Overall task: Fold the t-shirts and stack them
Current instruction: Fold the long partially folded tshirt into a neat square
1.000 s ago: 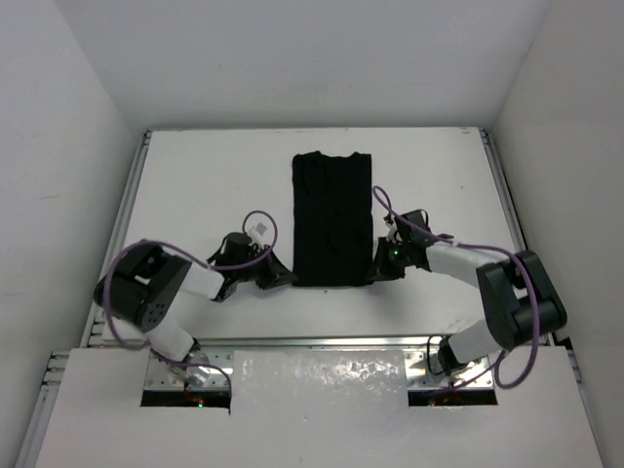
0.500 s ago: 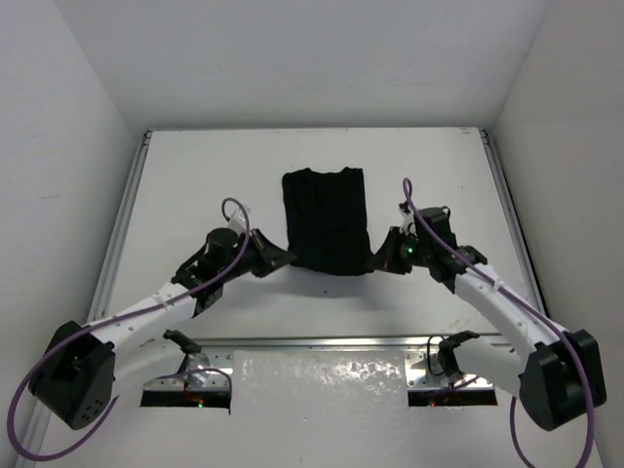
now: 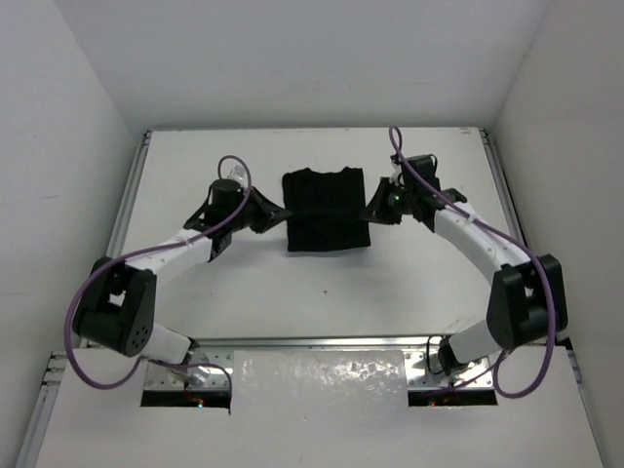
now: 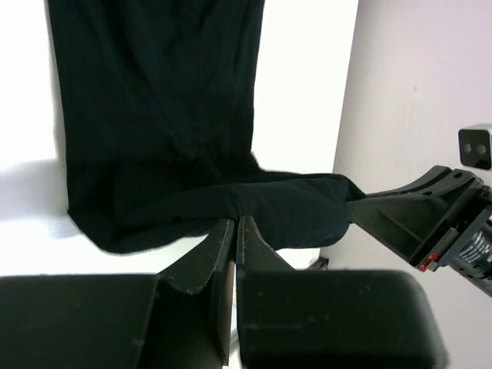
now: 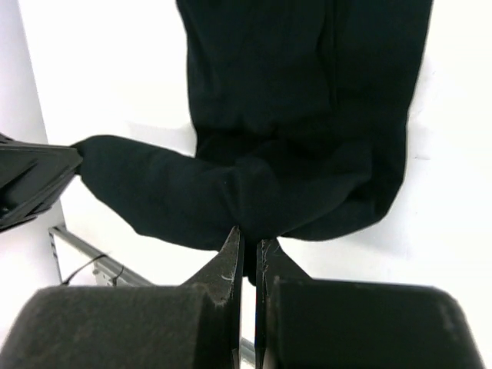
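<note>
The black t-shirt (image 3: 325, 210) lies folded on the white table (image 3: 322, 283) at mid-back, its near half doubled over toward the far end. My left gripper (image 3: 280, 214) is shut on the t-shirt's left edge, and my right gripper (image 3: 368, 213) is shut on its right edge. In the left wrist view the left gripper (image 4: 234, 221) pinches a lifted fold of the t-shirt (image 4: 161, 115). In the right wrist view the right gripper (image 5: 247, 234) pinches the same fold of the t-shirt (image 5: 300, 100). The fold is held taut between both grippers.
White walls close in the table on the left, back and right. Metal rails (image 3: 125, 210) run along the table's side edges. Purple cables loop off both arms.
Both grippers have carried the t-shirt's near hem away from the arms toward the far end. The visible cloth went from a long strip to a short rectangle.
</note>
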Robot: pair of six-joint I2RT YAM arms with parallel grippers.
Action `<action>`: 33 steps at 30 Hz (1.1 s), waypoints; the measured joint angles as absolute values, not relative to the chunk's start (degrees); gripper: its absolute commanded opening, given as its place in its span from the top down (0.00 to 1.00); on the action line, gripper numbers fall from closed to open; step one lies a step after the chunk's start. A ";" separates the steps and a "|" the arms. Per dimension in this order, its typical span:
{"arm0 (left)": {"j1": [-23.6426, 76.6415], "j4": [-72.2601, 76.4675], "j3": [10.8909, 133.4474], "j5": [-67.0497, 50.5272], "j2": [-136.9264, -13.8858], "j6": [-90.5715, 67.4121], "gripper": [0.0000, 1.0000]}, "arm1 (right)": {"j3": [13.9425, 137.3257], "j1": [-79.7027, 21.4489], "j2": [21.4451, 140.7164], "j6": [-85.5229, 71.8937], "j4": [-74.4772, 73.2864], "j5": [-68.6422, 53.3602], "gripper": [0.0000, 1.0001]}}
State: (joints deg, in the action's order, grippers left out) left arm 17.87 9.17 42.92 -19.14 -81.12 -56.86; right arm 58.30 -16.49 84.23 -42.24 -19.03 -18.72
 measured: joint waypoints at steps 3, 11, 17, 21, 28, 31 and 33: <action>16.69 9.23 46.72 -20.32 -85.06 -56.82 1.00 | 62.19 -15.68 88.51 -41.87 -19.29 -18.83 1.00; 16.01 10.90 54.89 -23.18 -93.91 -56.90 1.00 | 72.27 -13.54 96.95 -40.69 -22.13 -20.62 1.00; 15.75 10.81 58.15 -23.62 -95.81 -56.95 1.00 | 78.32 -12.58 100.90 -40.23 -23.66 -22.50 1.00; 15.53 10.76 61.06 -23.83 -96.42 -56.93 1.00 | 80.62 -12.38 101.86 -40.23 -24.73 -23.51 1.00; 14.74 10.72 62.63 -24.29 -96.51 -57.06 1.00 | 84.90 -12.32 102.48 -40.14 -26.59 -24.53 1.00; 13.91 10.48 64.07 -24.71 -97.43 -57.21 1.00 | 88.47 -12.05 104.20 -40.03 -27.35 -24.69 0.99; 13.26 10.50 65.87 -24.95 -99.09 -57.34 1.00 | 91.46 -11.81 106.52 -39.86 -27.64 -24.82 0.98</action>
